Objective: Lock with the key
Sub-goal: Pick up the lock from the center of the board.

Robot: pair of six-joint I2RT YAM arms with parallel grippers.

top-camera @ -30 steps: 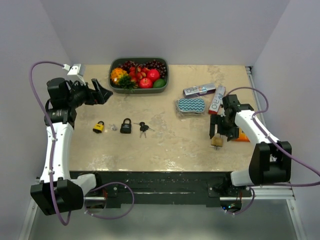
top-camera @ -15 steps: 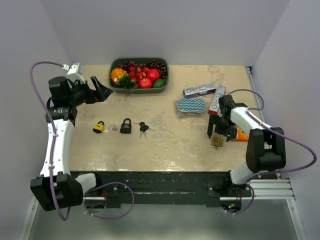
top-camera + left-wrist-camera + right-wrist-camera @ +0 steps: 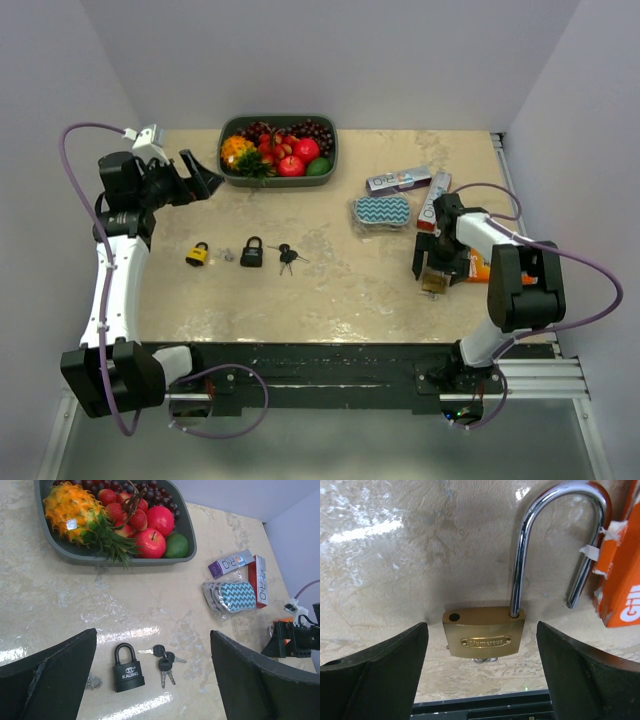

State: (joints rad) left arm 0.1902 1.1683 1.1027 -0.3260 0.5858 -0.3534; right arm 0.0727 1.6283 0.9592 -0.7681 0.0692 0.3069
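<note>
your right claw [image 3: 481, 626] hangs released astride the brass padlock [image 3: 485, 637], which lies on the table [image 3: 395, 555] with its shackle [image 3: 520, 555] open just beside the orange box [image 3: 620, 580], so a clumsy squeeze may skid it away or snag the shackle on that box.

The brass-coloured padlock body [image 3: 485, 637] has a satin metal finish, and its steel shackle [image 3: 520, 555] is polished to a chrome gloss. The beige marble-patterned tabletop [image 3: 65, 610] is smooth and glossy with bright reflections; the black padlock [image 3: 129, 672] has a matt body, and the bunch of keys [image 3: 164, 661] combines bare metal blades with black plastic heads. The orange box [image 3: 622, 580] is matt cardboard with white paper tape, and the black gripper fingers [image 3: 370, 665] show a matt, finely grained surface.
</note>
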